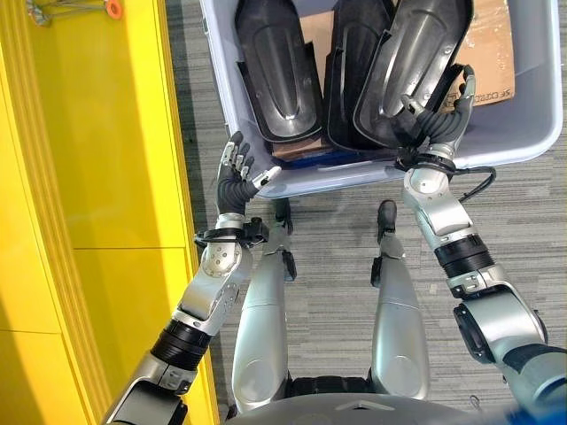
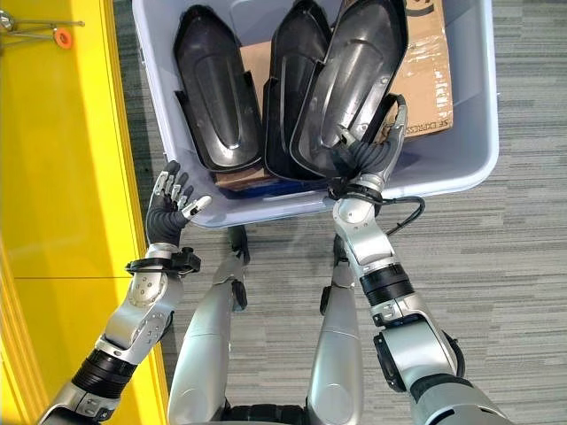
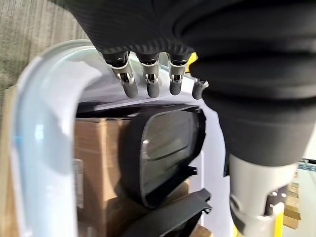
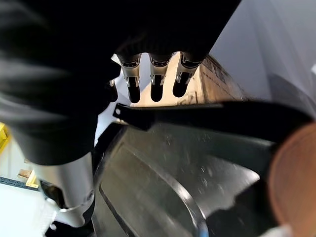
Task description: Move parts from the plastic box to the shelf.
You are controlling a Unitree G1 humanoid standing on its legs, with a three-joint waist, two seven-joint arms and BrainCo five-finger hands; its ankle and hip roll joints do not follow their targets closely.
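Yellow shelf (image 1: 106,177) panels stand at the far left. Just beside them, the left hand (image 1: 237,175) hovers with fingers spread and holding nothing, close to the near corner of the pale plastic box (image 1: 532,133). Three black moulded parts lie in the box over a cardboard carton (image 2: 425,62). Rightmost, the right hand (image 2: 368,159) holds its fingers open at the lower edge of one tilted black part (image 2: 350,84), lifted above its neighbours.

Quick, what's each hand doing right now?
Left hand: open, holding nothing, by the box corner.
Right hand: open at the rightmost black part.
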